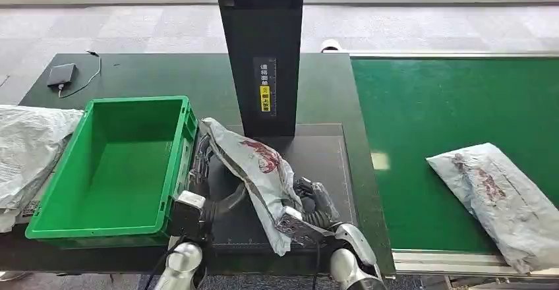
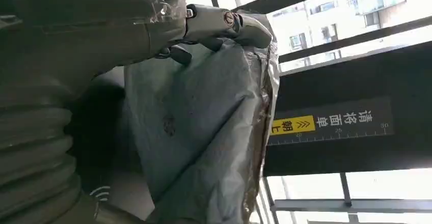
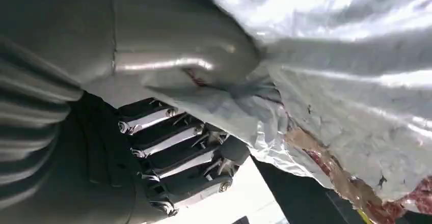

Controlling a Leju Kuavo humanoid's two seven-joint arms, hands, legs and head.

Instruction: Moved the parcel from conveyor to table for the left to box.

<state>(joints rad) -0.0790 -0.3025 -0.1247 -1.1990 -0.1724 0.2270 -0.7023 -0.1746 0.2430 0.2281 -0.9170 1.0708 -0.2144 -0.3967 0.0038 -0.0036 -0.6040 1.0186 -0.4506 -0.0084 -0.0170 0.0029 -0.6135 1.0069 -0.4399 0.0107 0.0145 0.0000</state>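
A crumpled grey parcel (image 1: 260,171) with a red smear is held tilted over the black table pad (image 1: 326,165), between the green box (image 1: 176,165) and the conveyor. My right hand (image 1: 315,201) grips its near end; in the right wrist view the thumb of this hand (image 3: 153,56) presses into the parcel's wrap (image 3: 356,107) with the fingers (image 3: 178,152) beneath. My left hand (image 1: 200,161) holds the far side by the box wall. In the left wrist view that hand (image 2: 76,46) hooks its fingers (image 2: 224,23) over the parcel's edge (image 2: 204,132).
A second grey parcel (image 1: 501,198) lies on the green conveyor belt (image 1: 448,105) at the right. A black scanner post (image 1: 264,53) stands behind the pad. Grey bags (image 1: 29,145) lie left of the box, and a small black device with a cable (image 1: 60,74) sits at the table's far left.
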